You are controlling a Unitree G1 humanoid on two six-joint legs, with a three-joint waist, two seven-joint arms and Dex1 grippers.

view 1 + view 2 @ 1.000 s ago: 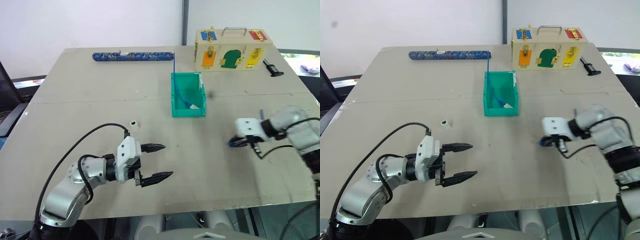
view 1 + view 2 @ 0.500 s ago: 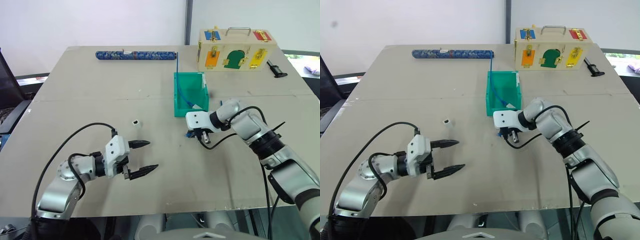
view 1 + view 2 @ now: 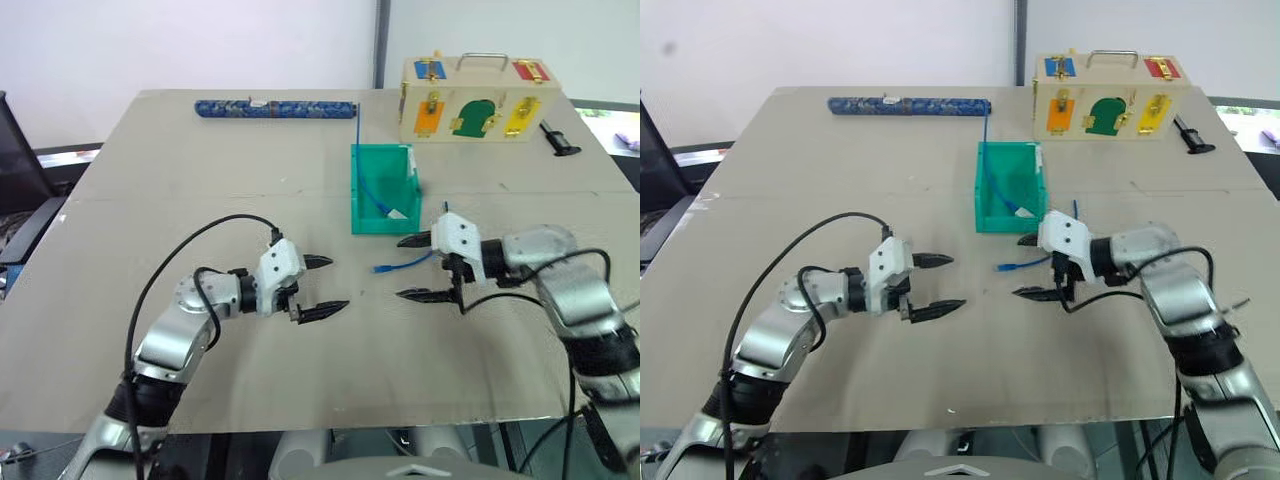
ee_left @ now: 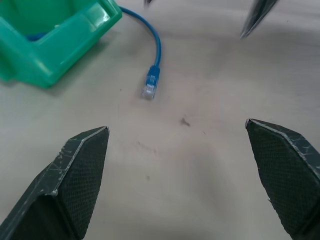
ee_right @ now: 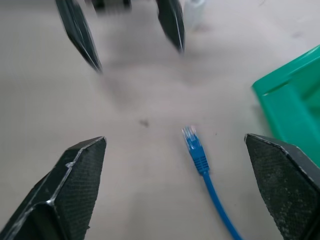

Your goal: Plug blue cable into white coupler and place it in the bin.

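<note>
Blue cable (image 3: pixel 400 265), loose plug end lying on the table (image 3: pixel 200 180), between two wide-open grippers.

The cable is lying free just in front of the teal bin (image 3: pixel 381 190), nothing gripping it; its far end is running under the right gripper to the right of the bin. The white coupler is discernible beside the left gripper's fingers. Right gripper (image 3: pixel 415 268) is hovering beside the plug, fingers spread, empty; left gripper (image 3: pixel 322 288) is facing it, likewise spread and empty. Advice: one gripper should be pinching just behind the clear plug, keeping the plug straight and exposed for insertion.
</note>
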